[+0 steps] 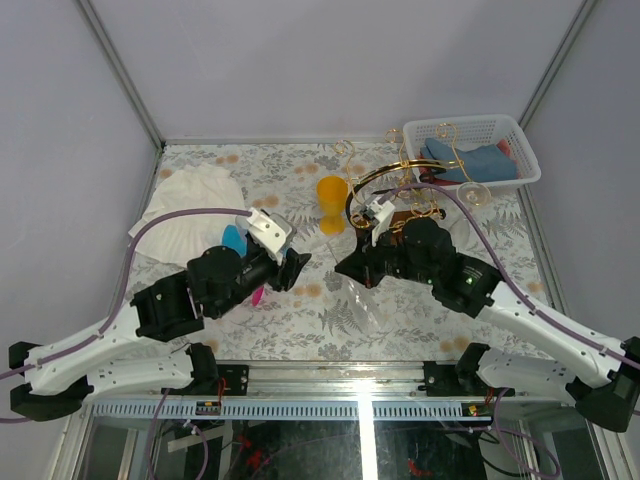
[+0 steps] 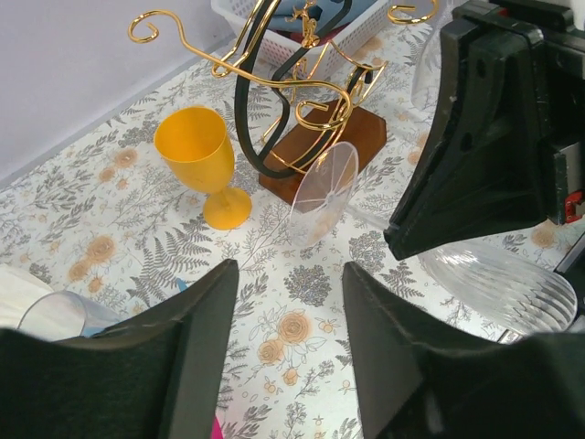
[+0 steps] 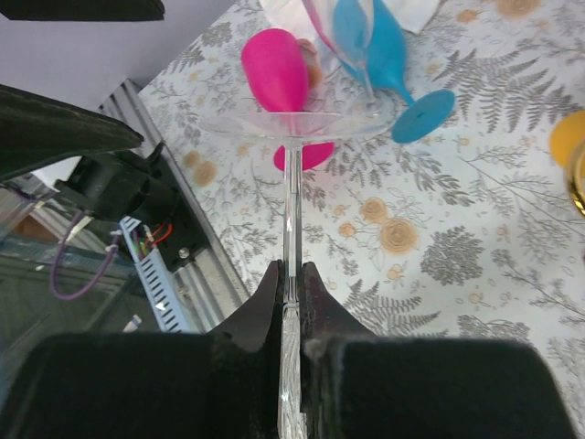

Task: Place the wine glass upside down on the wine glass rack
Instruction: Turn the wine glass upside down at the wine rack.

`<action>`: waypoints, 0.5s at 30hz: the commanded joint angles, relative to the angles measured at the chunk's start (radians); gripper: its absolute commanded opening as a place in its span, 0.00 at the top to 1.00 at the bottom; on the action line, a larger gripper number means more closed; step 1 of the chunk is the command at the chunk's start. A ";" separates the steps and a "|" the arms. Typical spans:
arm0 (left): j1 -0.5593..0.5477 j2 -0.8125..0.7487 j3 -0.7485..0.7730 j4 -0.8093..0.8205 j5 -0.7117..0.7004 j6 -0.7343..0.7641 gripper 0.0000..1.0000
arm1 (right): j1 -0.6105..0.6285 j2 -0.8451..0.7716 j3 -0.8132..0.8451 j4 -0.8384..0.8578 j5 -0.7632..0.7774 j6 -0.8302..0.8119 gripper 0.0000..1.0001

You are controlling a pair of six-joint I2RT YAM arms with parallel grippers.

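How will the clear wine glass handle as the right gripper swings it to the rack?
Probably slippery: the right gripper pinches only the thin smooth stem of the clear wine glass, so it may pivot. Likely bowl-heavy, since the wide ribbed bowl sits off the grip. It looks rigid, possibly brittle against the wine glass rack.

Rack approach: yellow goblet stands just left of it; basket sits just behind its right side. Table is open nearer in. Far left is occupied by cloth, blue glass and pink glass.
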State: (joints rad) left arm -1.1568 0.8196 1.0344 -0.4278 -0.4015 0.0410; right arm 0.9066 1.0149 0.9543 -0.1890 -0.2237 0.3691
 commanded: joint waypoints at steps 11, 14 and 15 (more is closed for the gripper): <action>0.049 0.041 0.083 0.093 -0.029 -0.115 0.25 | -0.002 -0.330 -0.312 0.351 0.200 -0.161 1.00; 0.126 0.072 0.103 0.087 0.066 -0.146 0.23 | -0.003 -0.373 -0.375 0.405 0.213 -0.178 1.00; 0.156 0.081 0.110 0.087 0.101 -0.157 0.23 | -0.002 -0.382 -0.384 0.406 0.214 -0.179 1.00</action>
State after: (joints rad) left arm -1.0843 0.8688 1.0988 -0.3988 -0.4000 -0.0578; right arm 0.9062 0.6712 0.6075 0.0437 -0.0620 0.2367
